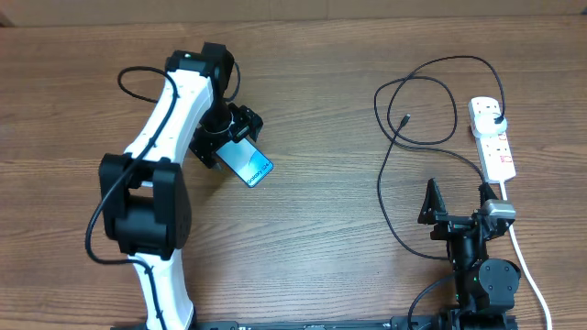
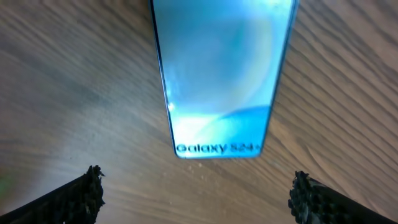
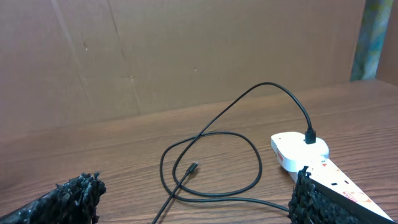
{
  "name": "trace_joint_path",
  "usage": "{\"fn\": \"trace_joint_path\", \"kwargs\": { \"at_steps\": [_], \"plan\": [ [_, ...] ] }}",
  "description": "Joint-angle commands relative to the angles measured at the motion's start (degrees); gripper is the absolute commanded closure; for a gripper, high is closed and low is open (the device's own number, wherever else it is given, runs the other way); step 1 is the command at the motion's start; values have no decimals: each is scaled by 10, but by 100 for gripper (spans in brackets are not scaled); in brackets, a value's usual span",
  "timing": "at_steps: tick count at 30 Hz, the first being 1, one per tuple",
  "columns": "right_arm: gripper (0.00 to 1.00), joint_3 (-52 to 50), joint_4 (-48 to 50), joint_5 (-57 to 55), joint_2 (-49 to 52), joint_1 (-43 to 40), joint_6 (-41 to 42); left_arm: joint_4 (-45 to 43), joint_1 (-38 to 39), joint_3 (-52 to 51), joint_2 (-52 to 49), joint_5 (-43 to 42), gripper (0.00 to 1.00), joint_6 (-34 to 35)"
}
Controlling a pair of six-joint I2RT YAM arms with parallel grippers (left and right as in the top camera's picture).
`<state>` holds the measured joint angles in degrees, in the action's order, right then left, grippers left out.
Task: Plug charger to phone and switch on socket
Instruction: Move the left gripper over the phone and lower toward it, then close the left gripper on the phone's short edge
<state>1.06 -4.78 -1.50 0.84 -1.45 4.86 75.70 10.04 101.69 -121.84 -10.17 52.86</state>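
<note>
The phone (image 1: 250,165) lies on the wooden table with its blue-teal screen lit; in the left wrist view (image 2: 221,74) its text end points toward me. My left gripper (image 1: 231,137) (image 2: 199,196) is open just short of that end, not touching it. The charger is a thin black cable in loops; its connector tip (image 1: 405,118) (image 3: 194,165) lies loose on the table. Its black plug (image 1: 496,121) (image 3: 310,135) sits in a white adapter at the far end of the socket, a white power strip (image 1: 492,145) (image 3: 323,168). My right gripper (image 1: 457,203) (image 3: 194,196) is open and empty, in front of the cable loops.
The strip's thick white cord (image 1: 527,266) runs toward the front right past the right arm's base. A brown wall (image 3: 186,50) stands behind the table. The left arm's own black cable (image 1: 128,82) loops at the back left.
</note>
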Motion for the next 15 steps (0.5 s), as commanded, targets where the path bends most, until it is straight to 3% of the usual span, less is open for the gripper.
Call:
{"fn": "trace_joint_path", "kwargs": {
  "at_steps": [1, 15],
  "plan": [
    [0, -6, 2, 1, -7, 2, -3, -8, -4, 12, -26, 31, 0, 14],
    [0, -6, 2, 1, -7, 2, -3, -56, -4, 7, -45, 64, 0, 14]
  ]
}}
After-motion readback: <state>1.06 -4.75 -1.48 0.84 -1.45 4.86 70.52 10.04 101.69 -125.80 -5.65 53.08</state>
